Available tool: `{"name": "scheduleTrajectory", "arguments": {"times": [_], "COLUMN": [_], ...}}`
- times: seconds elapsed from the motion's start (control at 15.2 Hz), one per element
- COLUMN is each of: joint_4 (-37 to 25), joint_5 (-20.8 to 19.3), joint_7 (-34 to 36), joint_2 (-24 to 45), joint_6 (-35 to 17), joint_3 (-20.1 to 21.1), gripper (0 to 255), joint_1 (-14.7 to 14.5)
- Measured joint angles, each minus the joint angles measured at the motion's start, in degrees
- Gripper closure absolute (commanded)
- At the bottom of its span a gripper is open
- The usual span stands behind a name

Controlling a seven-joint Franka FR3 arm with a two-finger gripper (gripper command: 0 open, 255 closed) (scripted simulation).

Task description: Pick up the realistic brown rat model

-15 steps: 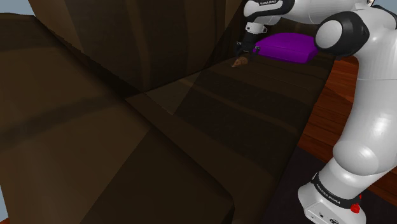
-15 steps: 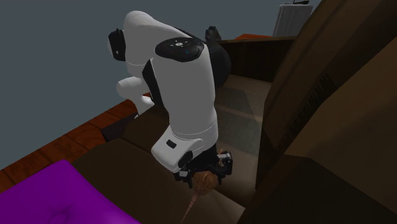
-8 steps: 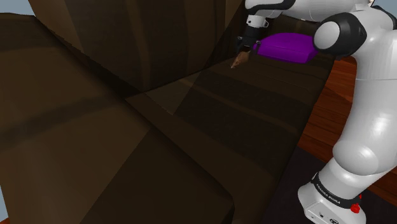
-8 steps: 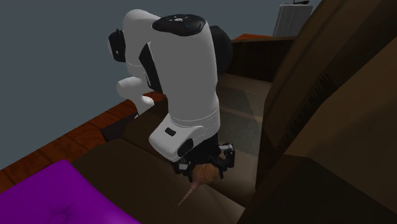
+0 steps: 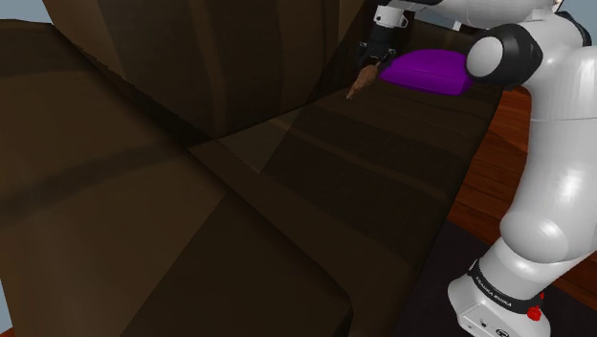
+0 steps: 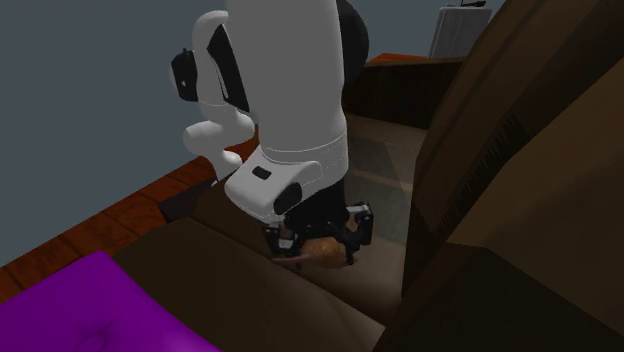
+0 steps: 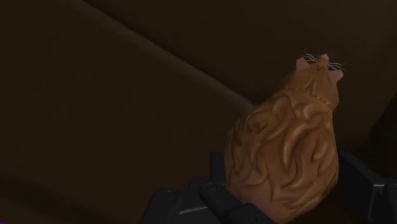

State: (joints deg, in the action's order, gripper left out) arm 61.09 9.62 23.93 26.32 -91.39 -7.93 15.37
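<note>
There is one rat model, orange-brown, with a plump rounded body carved in swirling fur ridges, a pointed snout and thin pale whiskers. One flat, smooth purple cushion lies on one dark brown sofa with broad, matte seat pads. One white arm with dark joints rises from its white stand, which sits on a dark surface beside a reddish wooden floor.

The two black fingers are clamped on the rat's rear half, one on each flank, and its head sticks out beyond them.

In the shoulder view the rat is at about 1 o'clock in the picture. It hangs just above the sofa seat with its thin end slanting toward 7 o'clock. The purple cushion is just beside it at 3 o'clock. Whether the tail tip touches the seat cannot be told.

The arm stands tall with its elbow bent over the seat. In the second exterior view its wrist points straight down, holding the rat at about 6 o'clock below the white forearm.
</note>
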Motion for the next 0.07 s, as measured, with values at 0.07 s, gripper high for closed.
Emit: {"name": "scheduleTrajectory", "arguments": {"times": [0.07], "joint_4": [-1.05], "joint_5": [0.04], "joint_7": [0.08], "joint_2": [0.35], "joint_6": [0.71], "joint_3": [0.01], "gripper": [255], "joint_1": [0.07]}}
